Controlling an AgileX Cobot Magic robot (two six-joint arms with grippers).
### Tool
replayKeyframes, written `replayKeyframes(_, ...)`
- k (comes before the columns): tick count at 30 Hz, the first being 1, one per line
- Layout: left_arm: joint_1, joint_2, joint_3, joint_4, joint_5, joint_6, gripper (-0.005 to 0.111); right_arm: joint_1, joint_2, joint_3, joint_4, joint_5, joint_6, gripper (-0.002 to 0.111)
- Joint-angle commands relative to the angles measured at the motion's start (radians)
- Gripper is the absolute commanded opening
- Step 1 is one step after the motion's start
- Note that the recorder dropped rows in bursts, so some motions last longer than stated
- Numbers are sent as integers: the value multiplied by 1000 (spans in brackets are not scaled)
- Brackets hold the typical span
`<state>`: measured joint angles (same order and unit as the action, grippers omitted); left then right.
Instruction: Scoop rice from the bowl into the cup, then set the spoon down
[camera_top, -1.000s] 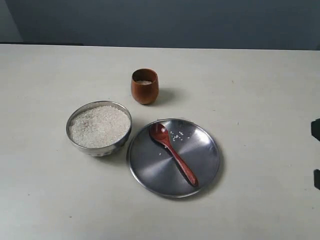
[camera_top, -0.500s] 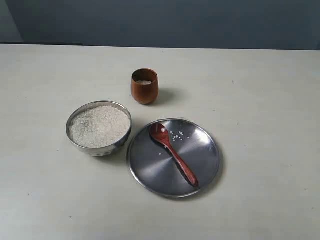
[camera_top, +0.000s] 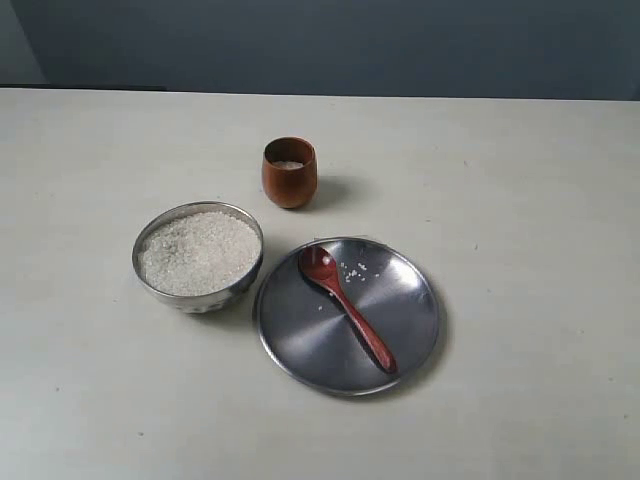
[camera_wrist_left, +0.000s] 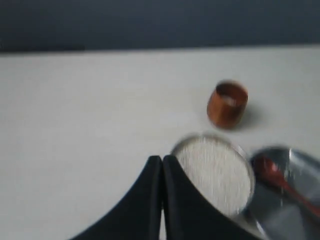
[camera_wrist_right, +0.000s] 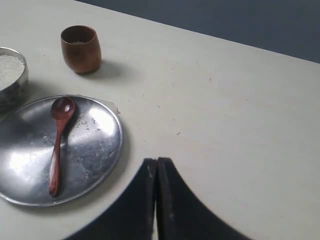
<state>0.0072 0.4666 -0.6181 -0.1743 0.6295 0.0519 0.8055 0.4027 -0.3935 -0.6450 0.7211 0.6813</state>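
Observation:
The steel bowl (camera_top: 198, 256) stands left of centre, heaped with white rice (camera_top: 200, 250). Behind it is the brown wooden cup (camera_top: 290, 173), with a little rice showing inside. The wooden spoon (camera_top: 346, 305) lies on the flat steel plate (camera_top: 300, 350), its small bowl toward the cup. Neither gripper appears in the exterior view. In the left wrist view my left gripper (camera_wrist_left: 162, 158) is shut and empty, held back from the bowl (camera_wrist_left: 216, 169). My right gripper (camera_wrist_right: 157, 160) is shut and empty too, off to the side of the plate (camera_wrist_right: 95, 150) and spoon (camera_wrist_right: 57, 142).
A few loose grains (camera_top: 353, 270) lie on the plate beside the spoon. The pale table (camera_top: 520, 200) runs to a dark wall (camera_top: 350, 45) at the back.
A dark part of the right arm at the exterior view's right edge has withdrawn out of sight. Bowl, cup, plate and spoon have stayed put.

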Motion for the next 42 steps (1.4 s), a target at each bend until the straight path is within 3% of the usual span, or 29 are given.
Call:
replayKeyframes(1,1,-117,60,18,-220,3,0,-7,-4,3,-1,1,3,1)
replayKeyframes(9,1,-256,208,122,-297,3,0,-7,-4,3,-1,1,3,1)
replayKeyframes(16,1,-344,352,128,-391,3,0,-7,-4,3,-1,1,3,1)
replayKeyframes(24,1,-462,459,150,-391,3,0,-7,-4,3,-1,1,3,1)
replayKeyframes(42,1,-467,601,150,-364,0,0,-7,-4,3,-1,-1,3,1)
